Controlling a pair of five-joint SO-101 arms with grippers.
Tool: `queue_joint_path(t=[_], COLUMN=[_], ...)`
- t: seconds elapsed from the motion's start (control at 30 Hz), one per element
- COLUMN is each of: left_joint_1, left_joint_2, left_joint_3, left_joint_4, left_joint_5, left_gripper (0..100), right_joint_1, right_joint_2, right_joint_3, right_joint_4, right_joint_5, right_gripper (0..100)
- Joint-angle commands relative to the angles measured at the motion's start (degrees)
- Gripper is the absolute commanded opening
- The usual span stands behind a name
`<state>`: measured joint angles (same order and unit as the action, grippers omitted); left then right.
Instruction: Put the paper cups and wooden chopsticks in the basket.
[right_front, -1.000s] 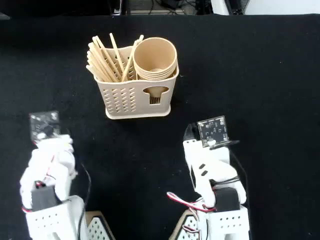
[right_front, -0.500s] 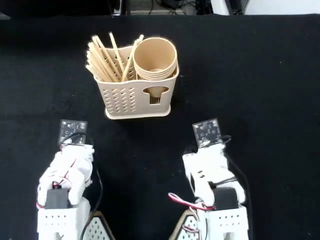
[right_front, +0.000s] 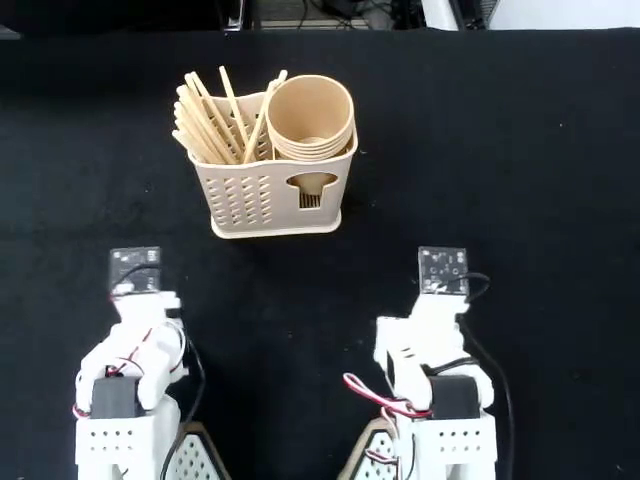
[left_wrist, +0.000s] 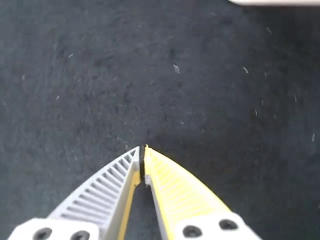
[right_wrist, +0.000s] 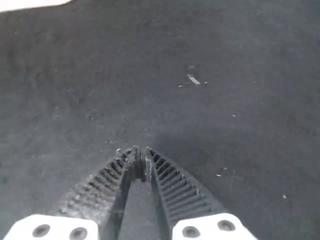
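A beige perforated basket (right_front: 262, 193) stands at the table's back middle. Stacked paper cups (right_front: 310, 118) sit upright in its right half. Several wooden chopsticks (right_front: 210, 120) lean in its left half. Both arms are folded back near the front edge, well short of the basket. My left gripper (left_wrist: 143, 149) is shut with nothing in it, tips just above the black cloth. My right gripper (right_wrist: 140, 150) is likewise shut and empty over bare cloth. From above, the left arm (right_front: 135, 330) sits front left and the right arm (right_front: 435, 335) front right.
Black cloth (right_front: 520, 180) covers the whole table. A pale strip (left_wrist: 275, 2) shows at the edge of the left wrist view, and another pale strip (right_wrist: 30, 4) in the right wrist view. Furniture and cables lie beyond the back edge.
The left arm swung inward from the far left and settled straight. The right arm's wrist turned and shifted slightly right, drawing back. The basket and its contents stayed put.
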<state>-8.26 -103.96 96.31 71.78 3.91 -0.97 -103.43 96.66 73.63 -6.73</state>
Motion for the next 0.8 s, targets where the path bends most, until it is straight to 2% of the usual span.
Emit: queue_joint_path(t=[0.0,0.13,0.77], left_joint_1=[-2.95,-3.03,-2.68], left_joint_2=[-0.35,-0.26,-0.62], left_joint_3=[0.92,0.92,0.92], left_joint_4=[1.05,1.05,1.23], left_joint_5=[4.75,1.76,1.76], left_gripper=[3,3,3], right_joint_1=[2.37,2.64,2.37], right_joint_2=[-3.56,-3.56,-4.09], right_joint_3=[-0.13,-0.13,-0.13], right_joint_4=[0.35,0.35,0.35], right_joint_5=[1.67,2.73,2.55], right_gripper=[1.8,1.8,1.7])
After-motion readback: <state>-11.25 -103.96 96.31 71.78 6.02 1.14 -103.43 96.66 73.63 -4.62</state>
